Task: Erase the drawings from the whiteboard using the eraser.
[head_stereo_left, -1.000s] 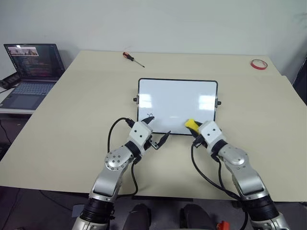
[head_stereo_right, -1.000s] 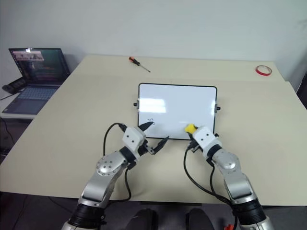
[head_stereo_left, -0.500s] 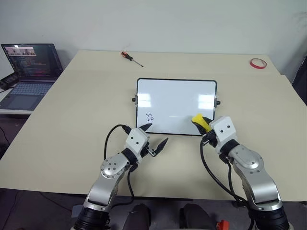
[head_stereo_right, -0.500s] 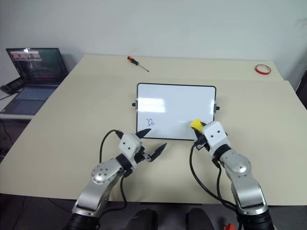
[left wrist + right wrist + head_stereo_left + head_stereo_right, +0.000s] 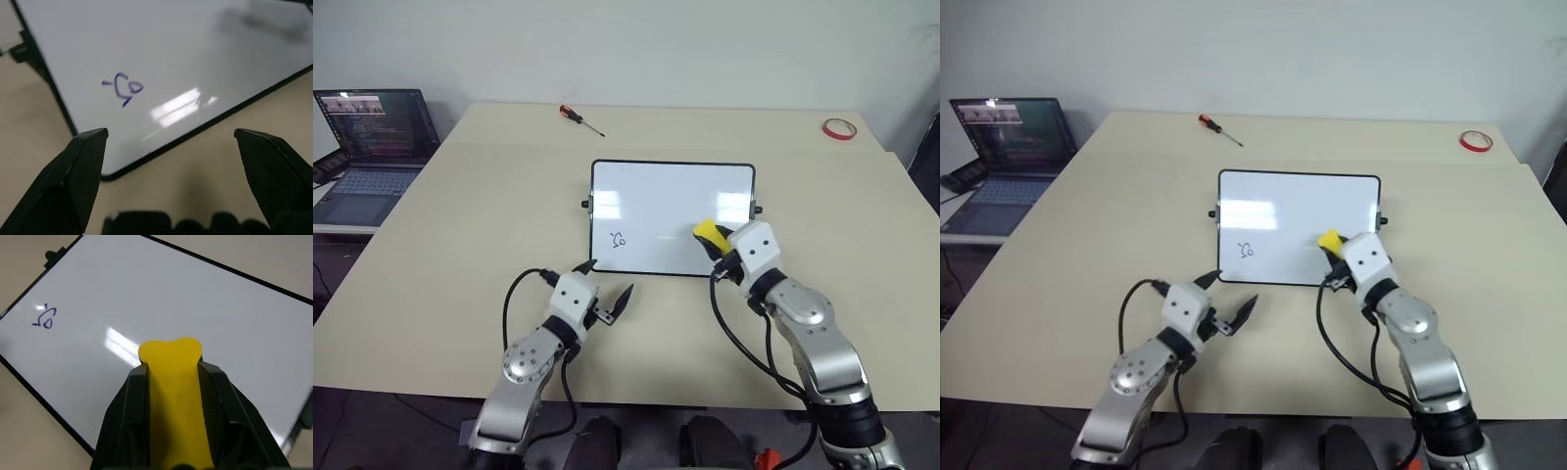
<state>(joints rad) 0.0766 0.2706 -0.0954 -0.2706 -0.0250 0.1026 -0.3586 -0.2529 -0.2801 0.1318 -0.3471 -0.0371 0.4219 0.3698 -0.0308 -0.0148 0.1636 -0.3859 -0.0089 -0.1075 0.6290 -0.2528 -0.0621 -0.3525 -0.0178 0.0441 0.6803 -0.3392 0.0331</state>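
the right hand (image 5: 715,245) is clamped tight on the eraser (image 5: 708,233), a small bright yellow block whose rounded end sticks out past the black fingers. it sits over the near right part of the whiteboard (image 5: 646,186); whether the block touches the surface i can't tell. the left hand (image 5: 607,282) hangs with its 2 fingers spread wide and nothing between them, over the table (image 5: 460,225) just short of the board's near left corner.

what could go wrong: the 1 drawing (image 5: 620,238) i can see lies well across the board from the eraser, near the left side, so the wipe has to travel. the board lies loose on the table, and i'd guess a firm sideways stroke could push it along, since the left hand isn't bracing it. the eraser is pinched by its sides, so pressing down might twist it in the grip and leave a smear.

the board is glossy white with a thin black frame, rounded corners and small black knobs on the short sides, and it throws back glare from the lights. the mark is a thin dark-blue curl with a short dash beside it. a screwdriver (image 5: 583,118) and a red tape ring (image 5: 840,129) lie far off near the back edge.
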